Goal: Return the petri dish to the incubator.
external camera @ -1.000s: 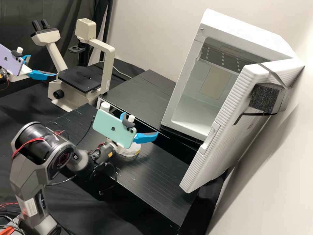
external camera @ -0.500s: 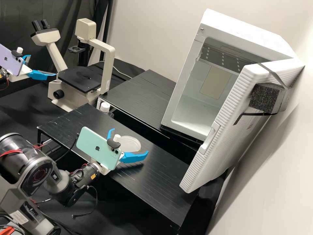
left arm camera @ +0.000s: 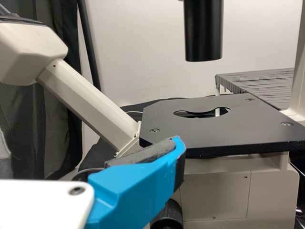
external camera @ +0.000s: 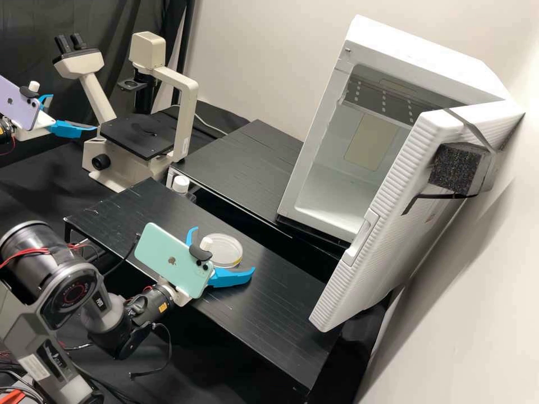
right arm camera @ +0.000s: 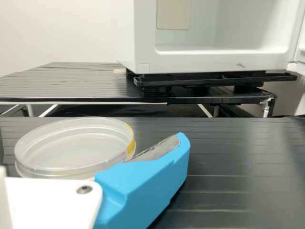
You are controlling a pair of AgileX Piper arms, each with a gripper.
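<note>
From where I'm standing, the dish [external camera: 225,248] lies flat on the near black table [external camera: 275,320], a yellow mark on its side. The right gripper [external camera: 223,249] is right by it, fingers spread wide (whether either one touches the rim, I can't tell). Beyond, the incubator [external camera: 438,56] has its door [external camera: 410,185] open. Over at the microscope [external camera: 184,112], the left gripper [external camera: 73,113] also holds its fingers well apart.

My right gripper [external camera: 223,249] hangs low, blue fingers [external camera: 231,276] spread wide. My left gripper [external camera: 73,112] gapes too, well apart from it.
</note>
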